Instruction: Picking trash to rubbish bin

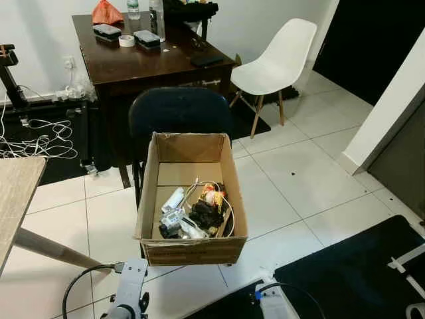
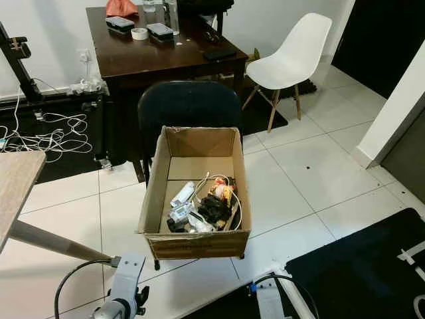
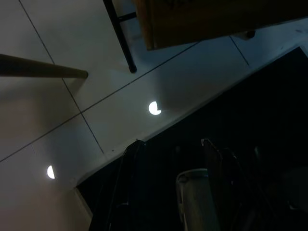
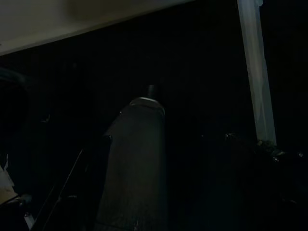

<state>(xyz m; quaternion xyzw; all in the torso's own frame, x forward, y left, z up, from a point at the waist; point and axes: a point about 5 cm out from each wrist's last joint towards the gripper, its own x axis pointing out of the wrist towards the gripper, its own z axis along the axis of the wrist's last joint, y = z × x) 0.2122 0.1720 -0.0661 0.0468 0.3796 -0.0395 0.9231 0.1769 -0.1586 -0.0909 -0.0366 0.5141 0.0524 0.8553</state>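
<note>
The robot is standing in front of a cardboard box (image 1: 192,199) that is sitting on a dark chair (image 1: 178,114). The trash (image 1: 196,211) is lying in the box: wires, wrappers and small bits. No picking is happening yet, I think; this looks like the looking step. Next, one arm needs to lift up and reach down into the box.

The left arm (image 1: 129,292) and right arm (image 1: 273,302) are hanging low. The left wrist view is showing the floor tiles (image 3: 57,120) and the box's underside. The right wrist view is very dark. I cannot tell if the right arm's fingers are apart or together.
</note>
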